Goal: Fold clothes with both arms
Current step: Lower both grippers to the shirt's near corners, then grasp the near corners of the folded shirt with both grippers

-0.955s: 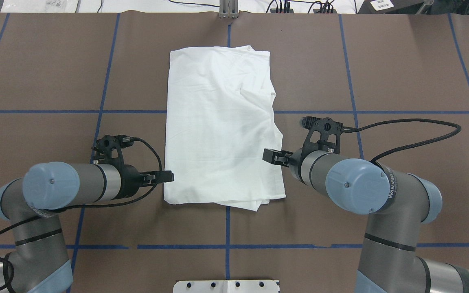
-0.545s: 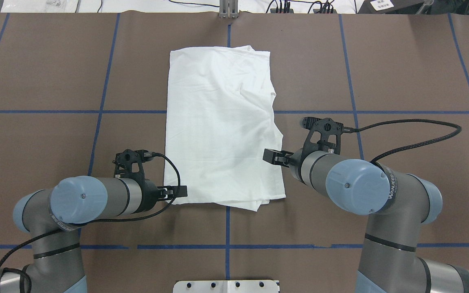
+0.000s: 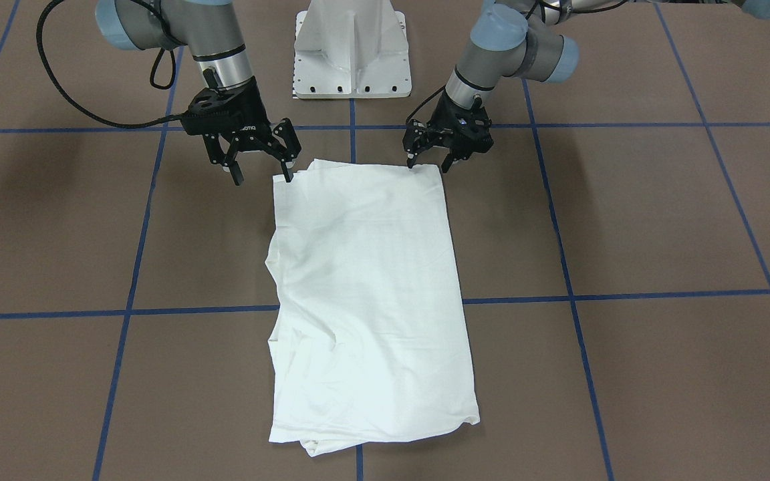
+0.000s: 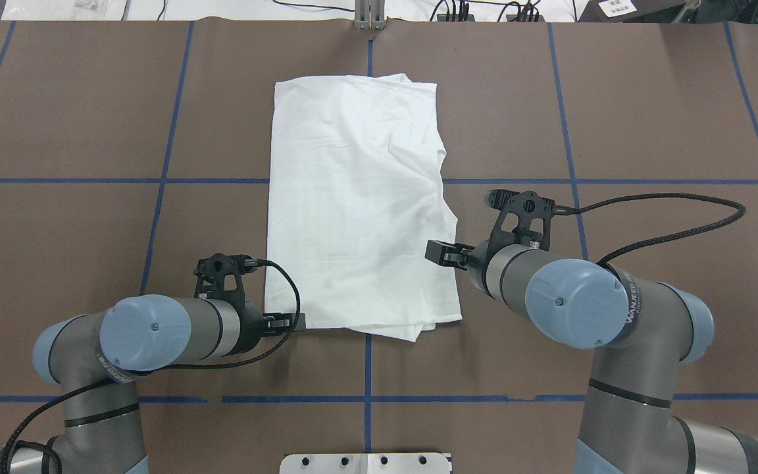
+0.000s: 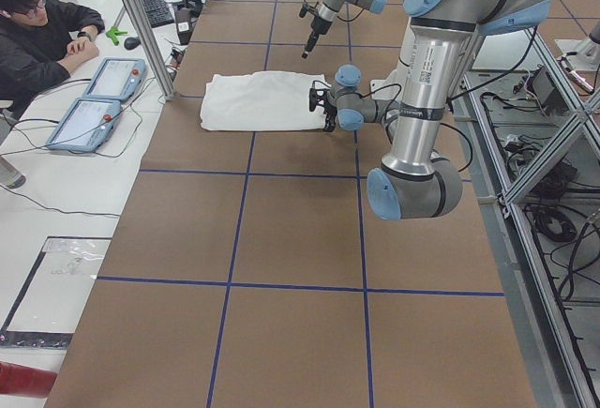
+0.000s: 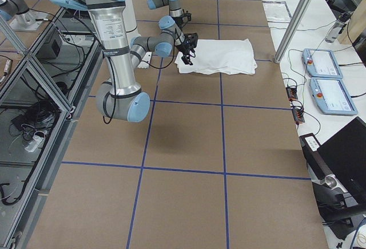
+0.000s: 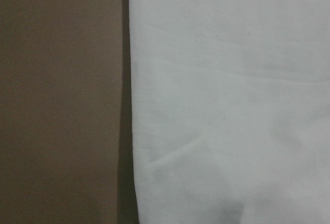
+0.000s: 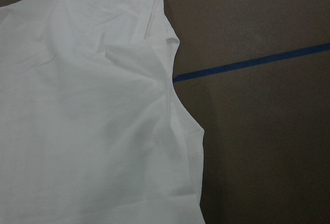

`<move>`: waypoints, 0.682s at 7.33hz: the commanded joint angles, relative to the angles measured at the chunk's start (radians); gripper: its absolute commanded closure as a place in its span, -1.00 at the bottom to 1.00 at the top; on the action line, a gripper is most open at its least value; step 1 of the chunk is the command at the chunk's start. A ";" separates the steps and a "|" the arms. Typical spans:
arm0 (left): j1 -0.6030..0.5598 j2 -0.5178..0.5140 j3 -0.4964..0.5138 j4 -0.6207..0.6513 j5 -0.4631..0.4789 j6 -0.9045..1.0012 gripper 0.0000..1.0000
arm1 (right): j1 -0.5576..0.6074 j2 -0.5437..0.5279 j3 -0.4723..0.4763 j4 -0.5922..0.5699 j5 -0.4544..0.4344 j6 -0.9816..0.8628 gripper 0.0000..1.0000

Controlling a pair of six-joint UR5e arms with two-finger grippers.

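T-shirt (image 4: 359, 197), folded narrow: long axis runs straight away from near hem; hem corners flanked by left gripper (image 3: 428, 165) and right gripper (image 3: 261, 179), both jaws spread, empty.

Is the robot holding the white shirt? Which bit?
No, nothing is held: the left gripper and right gripper are open at the shirt's edges.

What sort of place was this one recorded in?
Most likely a robotics lab workcell. A brown table is gridded with blue tape, the left arm and right arm work from one edge, and a person sits at a side desk with tablet-like control panels.
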 commanded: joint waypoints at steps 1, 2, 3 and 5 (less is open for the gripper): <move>0.002 -0.007 0.000 0.011 -0.001 0.001 -0.17 | -0.001 0.001 0.000 0.000 0.000 0.000 -1.00; 0.002 -0.007 0.000 0.011 -0.001 0.001 0.04 | -0.002 0.001 0.000 0.000 0.000 0.000 -1.00; 0.002 -0.007 0.000 0.011 -0.001 0.001 0.35 | -0.004 0.001 0.000 0.000 0.000 0.000 -1.00; 0.000 -0.007 -0.010 0.012 -0.001 0.000 1.00 | -0.020 0.003 -0.003 0.000 0.001 0.036 -1.00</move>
